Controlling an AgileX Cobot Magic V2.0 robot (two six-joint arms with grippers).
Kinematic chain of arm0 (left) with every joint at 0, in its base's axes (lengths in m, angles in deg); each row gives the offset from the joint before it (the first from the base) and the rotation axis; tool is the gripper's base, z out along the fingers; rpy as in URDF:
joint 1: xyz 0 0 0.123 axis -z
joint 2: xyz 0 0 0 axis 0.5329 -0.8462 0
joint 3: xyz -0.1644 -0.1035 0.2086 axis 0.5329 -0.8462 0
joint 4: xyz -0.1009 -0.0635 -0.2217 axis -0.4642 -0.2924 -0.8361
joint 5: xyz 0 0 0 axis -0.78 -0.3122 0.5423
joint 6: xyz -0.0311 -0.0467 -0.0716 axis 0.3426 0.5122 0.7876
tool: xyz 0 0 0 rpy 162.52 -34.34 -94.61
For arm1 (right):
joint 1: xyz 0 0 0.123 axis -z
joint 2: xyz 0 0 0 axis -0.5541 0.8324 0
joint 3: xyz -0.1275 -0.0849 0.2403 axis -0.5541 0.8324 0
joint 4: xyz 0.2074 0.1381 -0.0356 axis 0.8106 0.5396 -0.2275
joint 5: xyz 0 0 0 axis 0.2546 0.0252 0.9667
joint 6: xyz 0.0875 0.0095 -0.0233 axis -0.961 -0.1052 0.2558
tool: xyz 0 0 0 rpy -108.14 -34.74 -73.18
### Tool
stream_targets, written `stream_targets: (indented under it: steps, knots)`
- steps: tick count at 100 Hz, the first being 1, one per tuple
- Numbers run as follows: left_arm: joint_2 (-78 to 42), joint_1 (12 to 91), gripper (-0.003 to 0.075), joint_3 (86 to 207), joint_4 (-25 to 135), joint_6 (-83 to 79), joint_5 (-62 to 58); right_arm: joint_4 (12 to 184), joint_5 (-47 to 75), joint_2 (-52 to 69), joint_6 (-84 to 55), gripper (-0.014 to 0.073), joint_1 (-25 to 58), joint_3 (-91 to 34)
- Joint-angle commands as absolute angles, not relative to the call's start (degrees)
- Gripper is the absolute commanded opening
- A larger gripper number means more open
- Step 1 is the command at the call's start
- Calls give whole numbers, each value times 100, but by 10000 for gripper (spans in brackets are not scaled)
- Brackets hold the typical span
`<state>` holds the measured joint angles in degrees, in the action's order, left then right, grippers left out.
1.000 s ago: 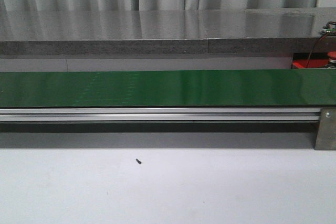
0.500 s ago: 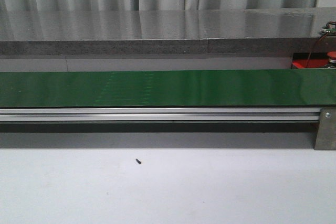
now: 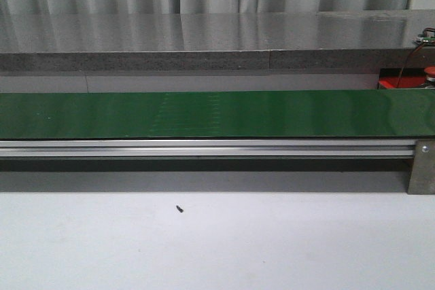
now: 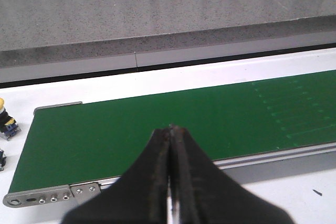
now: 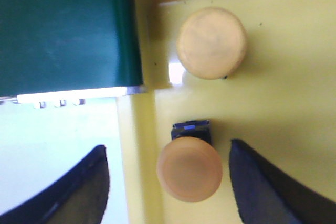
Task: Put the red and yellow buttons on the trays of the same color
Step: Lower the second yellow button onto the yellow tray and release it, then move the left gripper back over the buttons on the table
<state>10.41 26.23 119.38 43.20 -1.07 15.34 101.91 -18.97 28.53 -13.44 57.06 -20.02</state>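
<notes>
a: so, left gripper (image 4: pixel 169 129)? fingers pressed together, empty, hanging over the near edge of the green belt (image 4: pixel 157 124).
b: noted. right gripper (image 5: pixel 168 179) stood apart, one yellow button (image 5: pixel 189 170) between its fingers, untouched; a second yellow button (image 5: pixel 211 43) lay near it, both on the yellow tray (image 5: pixel 283 93).
a: front view showed a red tray (image 3: pixel 401 83) at the belt's far right, with a red button (image 3: pixel 428 73) on it.

2 buttons (image 5: pixel 189 170) in tray (image 5: pixel 283 98) beside belt (image 5: pixel 63 30)
</notes>
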Motion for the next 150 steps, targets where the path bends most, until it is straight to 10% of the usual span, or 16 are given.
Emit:
stream_targets:
  steps: [1,44,78,113,150]
  knots:
    - [1019,2670,-20,12107,4129,-104,1140,10438,-1838,2262,-1332,496,5579,-2219]
    - [1019,2670,-20,12107,4129,-104,1140,10415,-1177,785,-1145,480,3901,-2219]
    - [1019,2670,-20,12107,4129,-104,1140,10353,-1253,451,-1138,-104,3568,-2219]
    - [1019,2670,-14,12107,4120,-104,1129,10353,-1377,451,-1138,-96,3568,-2219]
    - [1019,2670,566,12107,4120,-104,1129,10353,-1377,451,-1138,-96,3568,-2219]
